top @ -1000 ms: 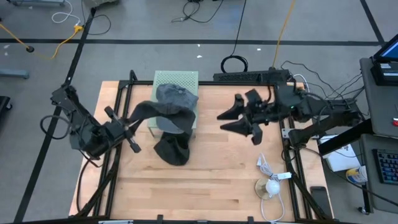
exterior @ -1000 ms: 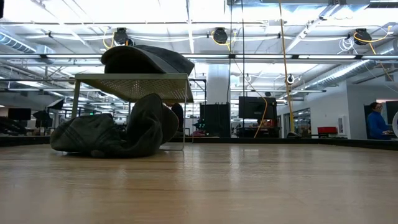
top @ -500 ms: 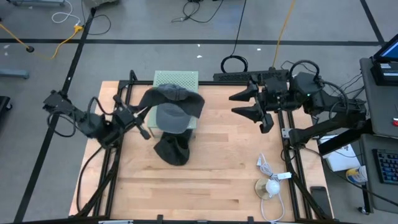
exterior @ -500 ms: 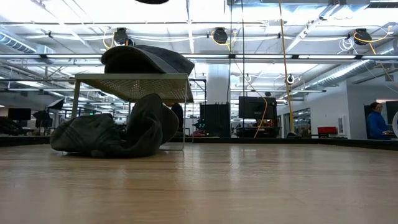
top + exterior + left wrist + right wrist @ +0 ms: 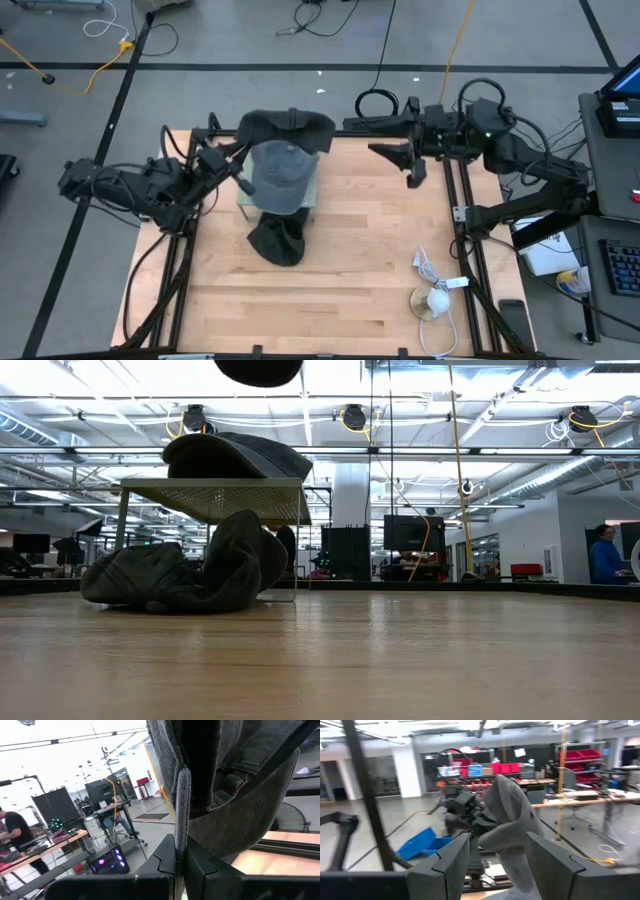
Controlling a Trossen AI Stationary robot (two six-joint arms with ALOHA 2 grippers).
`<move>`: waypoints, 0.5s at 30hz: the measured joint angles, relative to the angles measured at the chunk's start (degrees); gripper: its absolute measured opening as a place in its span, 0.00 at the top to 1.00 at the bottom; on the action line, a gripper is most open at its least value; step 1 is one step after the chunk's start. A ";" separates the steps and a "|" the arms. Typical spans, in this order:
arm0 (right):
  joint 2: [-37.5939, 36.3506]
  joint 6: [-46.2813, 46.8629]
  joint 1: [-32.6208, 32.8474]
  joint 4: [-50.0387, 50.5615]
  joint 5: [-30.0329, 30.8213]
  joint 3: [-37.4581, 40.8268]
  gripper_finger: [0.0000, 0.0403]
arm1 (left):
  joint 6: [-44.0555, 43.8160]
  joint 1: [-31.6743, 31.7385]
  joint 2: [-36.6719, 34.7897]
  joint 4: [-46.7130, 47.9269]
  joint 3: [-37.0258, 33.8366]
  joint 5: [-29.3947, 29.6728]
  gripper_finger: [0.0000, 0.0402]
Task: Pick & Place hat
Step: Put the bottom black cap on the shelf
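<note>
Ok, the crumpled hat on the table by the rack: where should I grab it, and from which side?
Probably the raised fold at the top of the crumpled hat, from straight above. It lies slumped on the table against the rack, so a side approach looks blocked there. The open right gripper is free.

Three hats: one lifted (image 5: 290,125), one on stand (image 5: 280,175), one on table (image 5: 277,241); one stand (image 5: 283,127); two arms

Lifted hat (image 5: 258,370) cut off by low view's top edge; rack (image 5: 308,196) mostly hidden under caps.
</note>
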State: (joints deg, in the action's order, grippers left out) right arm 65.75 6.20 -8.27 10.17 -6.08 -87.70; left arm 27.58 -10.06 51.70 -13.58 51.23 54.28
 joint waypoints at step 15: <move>3.41 -2.10 -10.32 2.77 -4.71 0.00 0.54 | -3.28 15.00 0.04 0.25 0.01 -17.17 0.98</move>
State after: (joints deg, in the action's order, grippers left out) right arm 69.16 4.10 -18.60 12.94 -10.79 -87.70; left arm 24.31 4.94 51.75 -13.33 51.24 37.12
